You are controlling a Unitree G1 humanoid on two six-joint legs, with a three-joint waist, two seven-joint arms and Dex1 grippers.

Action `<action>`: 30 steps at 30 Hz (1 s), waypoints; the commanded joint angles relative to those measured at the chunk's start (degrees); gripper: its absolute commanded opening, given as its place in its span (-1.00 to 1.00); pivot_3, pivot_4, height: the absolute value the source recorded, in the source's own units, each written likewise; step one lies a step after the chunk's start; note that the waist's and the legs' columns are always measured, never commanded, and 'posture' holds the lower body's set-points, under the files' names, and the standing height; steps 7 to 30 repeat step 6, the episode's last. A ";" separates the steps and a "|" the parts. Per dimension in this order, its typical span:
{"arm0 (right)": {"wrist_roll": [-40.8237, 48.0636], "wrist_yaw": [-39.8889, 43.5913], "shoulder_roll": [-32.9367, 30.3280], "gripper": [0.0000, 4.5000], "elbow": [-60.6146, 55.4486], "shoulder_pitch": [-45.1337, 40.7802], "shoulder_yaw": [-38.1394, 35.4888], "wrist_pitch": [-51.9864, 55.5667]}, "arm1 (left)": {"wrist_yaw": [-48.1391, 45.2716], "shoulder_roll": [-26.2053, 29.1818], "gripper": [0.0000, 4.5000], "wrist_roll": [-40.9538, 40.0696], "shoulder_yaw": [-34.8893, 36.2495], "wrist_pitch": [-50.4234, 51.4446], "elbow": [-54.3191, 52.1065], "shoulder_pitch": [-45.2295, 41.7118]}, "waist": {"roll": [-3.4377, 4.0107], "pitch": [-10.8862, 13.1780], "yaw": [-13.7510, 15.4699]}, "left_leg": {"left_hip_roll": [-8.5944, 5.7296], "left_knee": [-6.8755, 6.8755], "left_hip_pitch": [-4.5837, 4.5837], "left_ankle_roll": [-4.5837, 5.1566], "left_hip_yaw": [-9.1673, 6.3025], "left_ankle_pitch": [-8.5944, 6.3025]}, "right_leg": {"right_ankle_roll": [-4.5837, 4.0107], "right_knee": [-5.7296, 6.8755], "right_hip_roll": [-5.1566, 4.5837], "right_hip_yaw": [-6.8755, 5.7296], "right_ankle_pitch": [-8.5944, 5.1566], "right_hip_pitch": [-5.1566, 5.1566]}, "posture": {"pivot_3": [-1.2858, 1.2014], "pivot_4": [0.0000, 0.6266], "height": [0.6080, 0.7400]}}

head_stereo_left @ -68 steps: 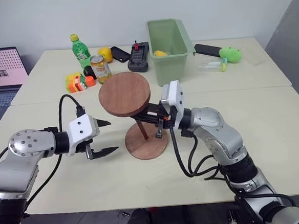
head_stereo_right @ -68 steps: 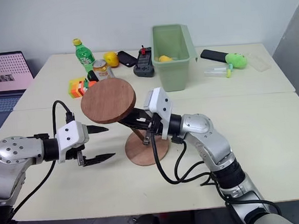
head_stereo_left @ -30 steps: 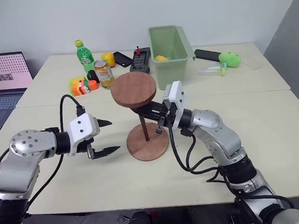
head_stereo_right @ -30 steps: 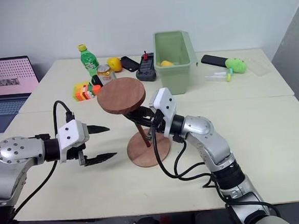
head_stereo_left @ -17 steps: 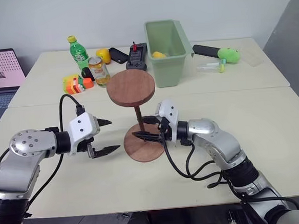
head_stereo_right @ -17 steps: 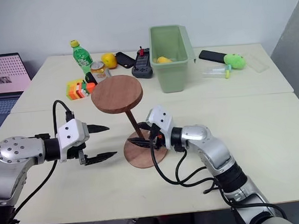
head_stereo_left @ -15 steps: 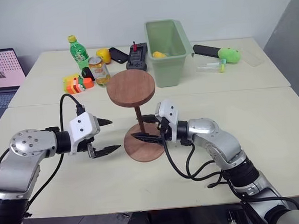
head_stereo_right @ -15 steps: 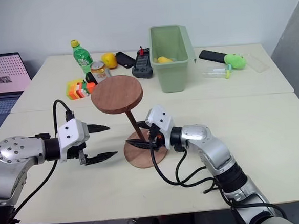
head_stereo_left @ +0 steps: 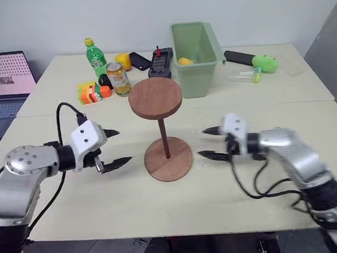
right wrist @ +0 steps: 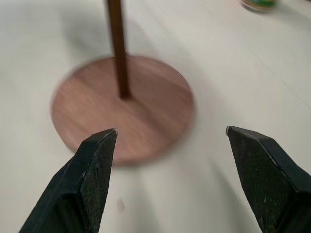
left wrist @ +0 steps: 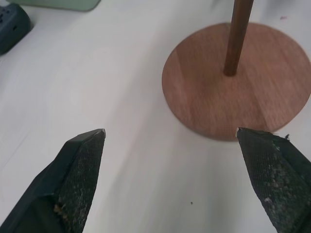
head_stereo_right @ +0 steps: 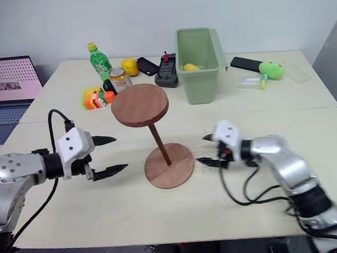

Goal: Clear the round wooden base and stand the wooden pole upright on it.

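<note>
1. While I watch the left eye view, the pole (head_stereo_left: 164, 135) stands upright with its foot in the centre of the base (head_stereo_left: 168, 159), its fixed disc on top; nothing else lies on the base. My left gripper (head_stereo_left: 113, 148) hangs to the left of the base, fingers apart and empty; my right gripper (head_stereo_left: 207, 143) sits to the right of the base, fingers apart, holding nothing.
2. From the right eye view, the pole leans slightly. I judge it could topple if either arm brushes it or the table is jolted.
3. Through the left wrist view, the base (left wrist: 237, 80) and pole (left wrist: 236, 35) lie ahead between my spread fingers, well apart from them.
4. Through the right wrist view, the same pair shows, untouched.
5. Count: one base, one pole, two grippers; behind the base, one green bin (head_stereo_left: 195, 55), one bottle (head_stereo_left: 96, 57), one can (head_stereo_left: 118, 78).
</note>
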 commanded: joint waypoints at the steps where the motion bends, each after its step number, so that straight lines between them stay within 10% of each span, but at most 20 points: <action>1: 5.60 6.30 -7.05 0.68 -6.01 6.43 -10.48 -1.74 | -1.93 1.62 1.00 -1.12 4.12 -1.30 2.67 1.48 | 0.02 0.02 0.07 | 0.06 -0.03 0.02 0.01 0.00 -0.01 | 0.00 0.00 0.02 -0.01 0.00 0.00 | 0.03 -0.52 1.00; 30: 9.53 8.07 -11.49 0.68 -10.97 14.27 -17.83 -0.64 | -4.09 1.47 1.00 -0.94 4.49 -3.03 7.24 1.82 | 0.01 0.03 0.08 | 0.09 -0.02 0.09 0.01 -0.03 -0.01 | -0.01 0.04 0.07 -0.04 0.00 0.09 | 0.03 -0.52 1.00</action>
